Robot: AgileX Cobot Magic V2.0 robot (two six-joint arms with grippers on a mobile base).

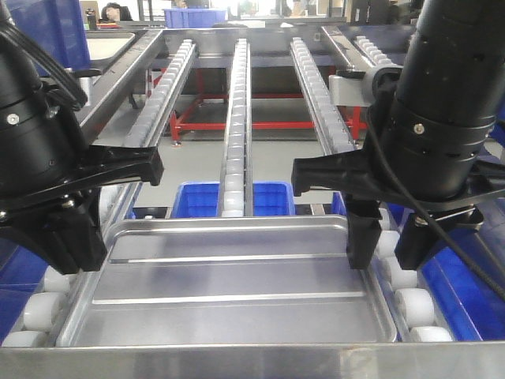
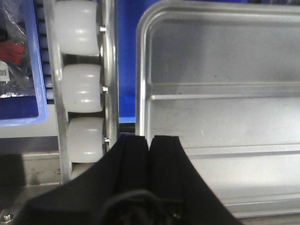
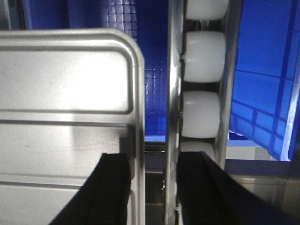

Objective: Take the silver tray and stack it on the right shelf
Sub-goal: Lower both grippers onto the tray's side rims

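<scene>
Both rims are attended: the tray lies at 6 o'clock on the shelf's rollers. My left gripper clenches its 9 o'clock rim, and my right gripper gapes astride the 3 o'clock rim. Placing seems nearly done; next I unclench and lift clear.

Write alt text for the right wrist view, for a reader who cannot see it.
The right end effector is open, its black fingers astride the right rim of the silver tray: one over the tray's floor, one over a white-roller rail of the right shelf. Beneath lie blue bins.
</scene>
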